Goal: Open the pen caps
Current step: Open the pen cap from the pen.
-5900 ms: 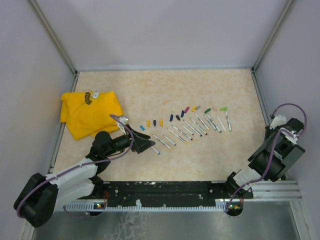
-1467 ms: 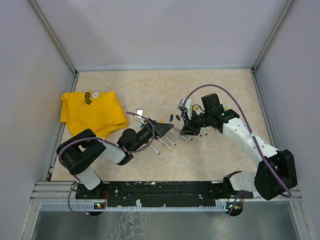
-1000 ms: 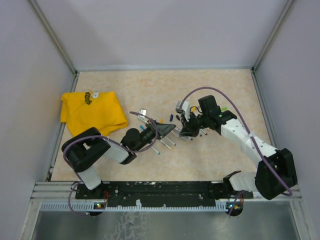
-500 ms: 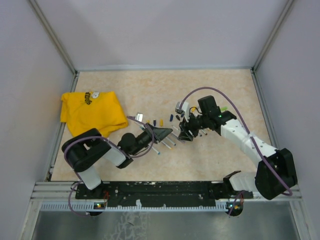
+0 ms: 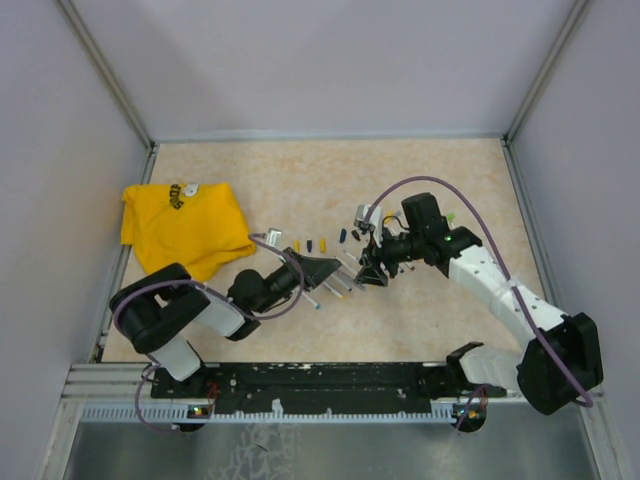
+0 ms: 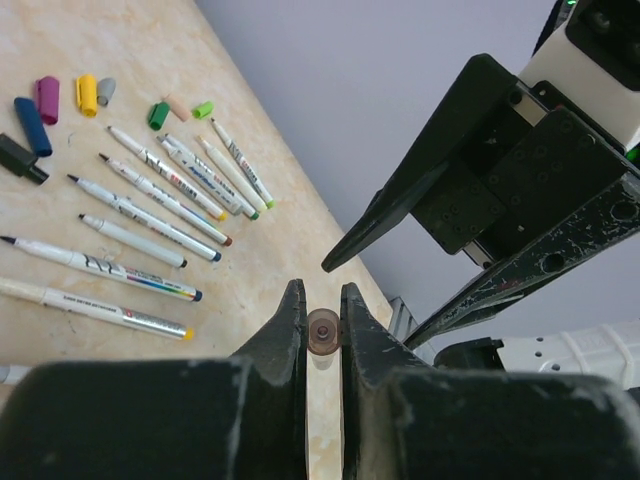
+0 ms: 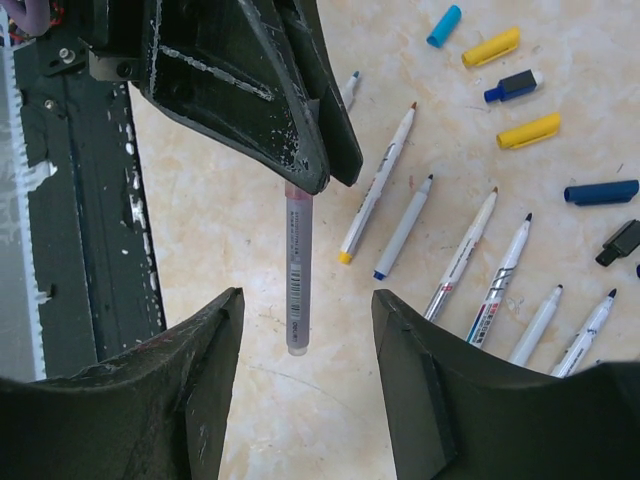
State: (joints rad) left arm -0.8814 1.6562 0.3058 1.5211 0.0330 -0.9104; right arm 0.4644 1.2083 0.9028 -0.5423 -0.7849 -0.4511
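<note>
- Pen caps [image 7: 528, 130]: short, stubby plastic sleeves in yellow, blue, black and other colours, lying loose on the mottled beige table [image 5: 300, 180], just beyond the row of pens.
- Pens [image 7: 378, 182]: thin pale barrels with bare tips; these appear done.
- Held pen [image 7: 297, 270]: smooth and round, pinched by the left claw [image 6: 320, 300]; whether it bears a cap cannot be told.
- Right claw [image 7: 306, 300]: spread, facing that pen's free end without touching it.
- Yellow cloth [image 5: 185, 228]: soft and crumpled, well apart.

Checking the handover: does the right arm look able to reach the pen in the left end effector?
Probably yes: the pen sticks out of the left end effector, seemingly between the jaws of the open right end effector.
</note>
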